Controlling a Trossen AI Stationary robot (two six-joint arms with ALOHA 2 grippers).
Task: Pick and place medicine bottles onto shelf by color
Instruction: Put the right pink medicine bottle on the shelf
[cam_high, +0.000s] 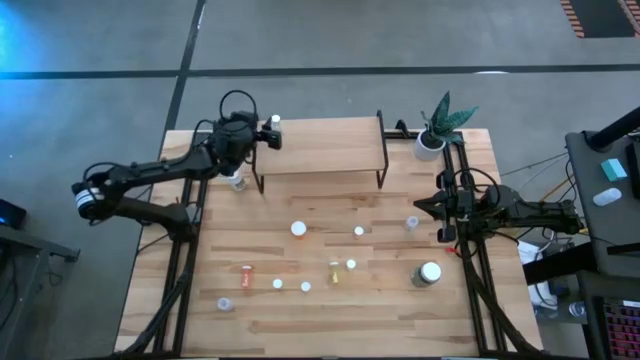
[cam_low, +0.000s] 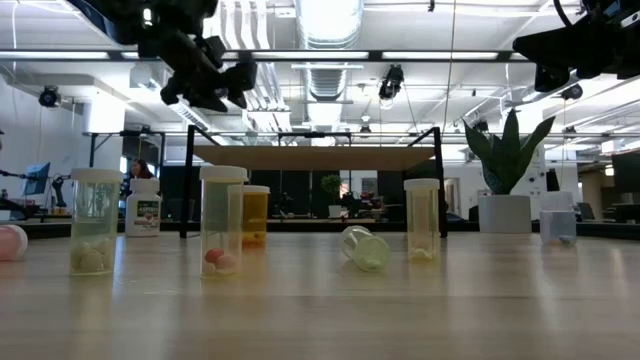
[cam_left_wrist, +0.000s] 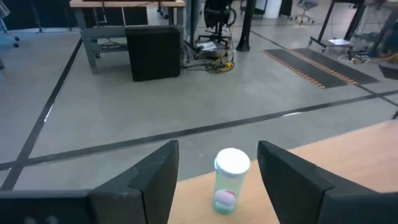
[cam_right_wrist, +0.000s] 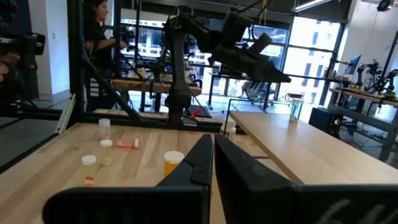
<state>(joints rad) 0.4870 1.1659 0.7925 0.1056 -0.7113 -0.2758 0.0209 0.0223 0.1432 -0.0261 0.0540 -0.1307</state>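
Clear-bodied, white-capped bottle (cam_left_wrist: 229, 181) standing upright at the left end of the shelf (cam_high: 330, 145), near its far edge, probably as the start of a colour group. Left gripper (cam_high: 262, 135) hovering over that end, fingers (cam_left_wrist: 154, 180) spread to either side of the bottle and touching nothing, so apparently releasing it. Other medicine bottles (cam_high: 298, 229) lying scattered across the middle and near part of the table (cam_high: 340, 325), not yet sorted. Right gripper (cam_high: 420, 206) waiting by the table's right edge, fingers (cam_right_wrist: 198, 163) pressed together, holding nothing.
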